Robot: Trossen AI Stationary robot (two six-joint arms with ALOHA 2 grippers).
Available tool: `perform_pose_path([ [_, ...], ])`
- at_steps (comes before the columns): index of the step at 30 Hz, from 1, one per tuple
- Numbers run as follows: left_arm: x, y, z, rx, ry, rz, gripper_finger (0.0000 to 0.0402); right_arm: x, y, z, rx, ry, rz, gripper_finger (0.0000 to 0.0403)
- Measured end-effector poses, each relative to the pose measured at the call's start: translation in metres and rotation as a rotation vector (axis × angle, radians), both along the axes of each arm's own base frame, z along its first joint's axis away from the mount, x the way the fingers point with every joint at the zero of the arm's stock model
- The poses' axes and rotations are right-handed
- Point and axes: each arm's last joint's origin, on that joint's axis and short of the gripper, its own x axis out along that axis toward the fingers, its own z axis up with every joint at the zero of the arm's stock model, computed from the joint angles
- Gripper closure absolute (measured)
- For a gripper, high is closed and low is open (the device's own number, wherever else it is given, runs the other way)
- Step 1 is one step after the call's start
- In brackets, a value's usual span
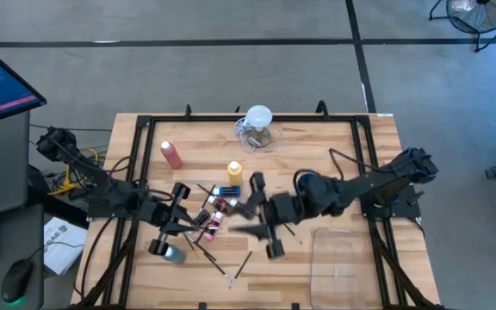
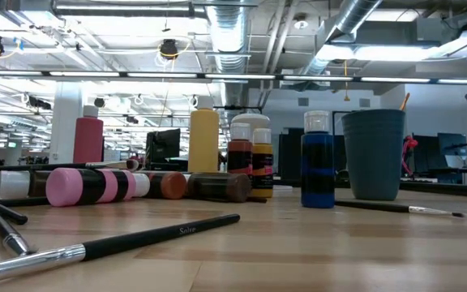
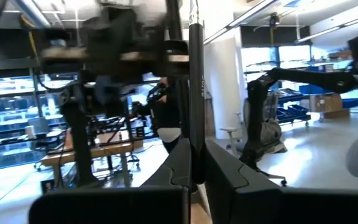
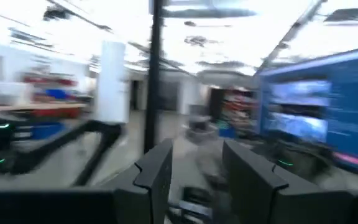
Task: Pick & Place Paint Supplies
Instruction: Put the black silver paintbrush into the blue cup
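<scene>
Standing upright, a paintbrush (image 3: pixel 196 93) is pinched between the left gripper's (image 3: pixel 194 163) jaws.

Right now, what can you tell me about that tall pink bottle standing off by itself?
The pink bottle is a squeeze bottle of opaque plastic, pink-red all over with a narrower top. It stands upright on the wooden table, toward the far left part, apart from the cluster of other paint supplies. Nothing touches it; both arms are elsewhere. In the low view it rises behind the lying bottles.
</scene>
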Motion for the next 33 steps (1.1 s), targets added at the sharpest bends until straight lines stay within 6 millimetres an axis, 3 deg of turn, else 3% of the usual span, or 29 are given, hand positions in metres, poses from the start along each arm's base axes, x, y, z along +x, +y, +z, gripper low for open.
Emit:
perform_pose_path([
  [10, 0.0, 0.001, 0.0, -0.028, 0.012, 0.011, 0.0396, 0.006, -0.002, -0.004, -0.021, -0.026, -0.026, 0.0264],
  [20, 0.004, 0.005, -0.002, -0.031, 0.026, 0.064, 0.0396, 0.041, -0.002, -0.005, -0.032, 0.038, -0.043, 0.0248],
  [24, 0.004, 0.005, -0.002, -0.039, 0.03, 0.061, 0.0396, 0.042, -0.002, 0.003, -0.035, 0.034, -0.043, 0.0243],
  [33, 0.004, 0.005, -0.002, -0.039, 0.032, 0.06, 0.0396, 0.042, 0.0, 0.002, -0.039, 0.047, -0.042, 0.0256],
])
